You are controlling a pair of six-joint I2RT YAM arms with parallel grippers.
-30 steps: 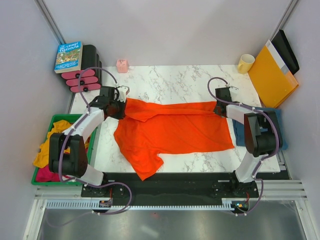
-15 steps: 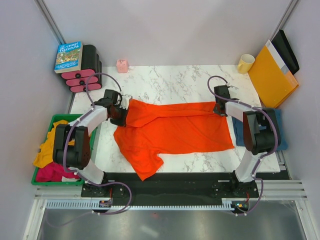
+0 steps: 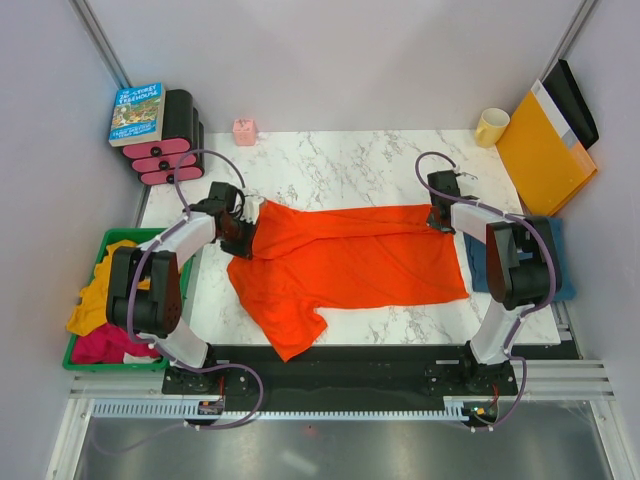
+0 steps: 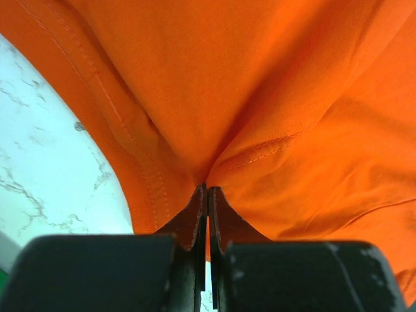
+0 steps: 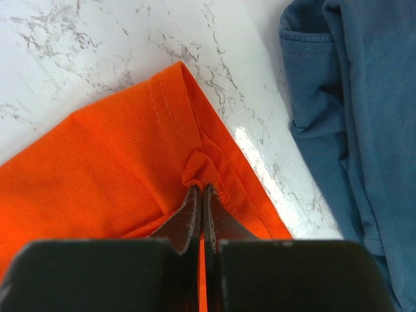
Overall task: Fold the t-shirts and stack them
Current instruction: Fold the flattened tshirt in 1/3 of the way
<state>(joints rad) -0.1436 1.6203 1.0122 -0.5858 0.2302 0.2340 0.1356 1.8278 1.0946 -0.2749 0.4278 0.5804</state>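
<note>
- Surface: white marble-pattern top. It carries both shirts and the smaller items along its far edge.
- Orange-red t-shirt: spread flat across the middle of the surface, running left to right. Its far edge is doubled over on itself. One sleeve trails toward the near left edge.
- Green bin: off the left side of the surface, holding loose yellow and pink-red cloth.
- Denim-blue t-shirt: folded, lying at the right edge of the surface, partly under the right arm. It sits just beside the orange-red t-shirt's right hem. In the right wrist view a strip of bare marble shows between them.
- Orange-yellow envelope: leaning at the far right corner.
- Book: resting on a black-and-pink stack at the far left corner.
- Yellow mug: upright, just beside the envelope.
- Left tool: jaws closed, pinching a gathered fold at the orange-red t-shirt's far left corner.
- Right tool: jaws closed, pinching the stitched hem at the orange-red t-shirt's far right corner.
- Small pink object: at the far edge, too small to identify.
</note>
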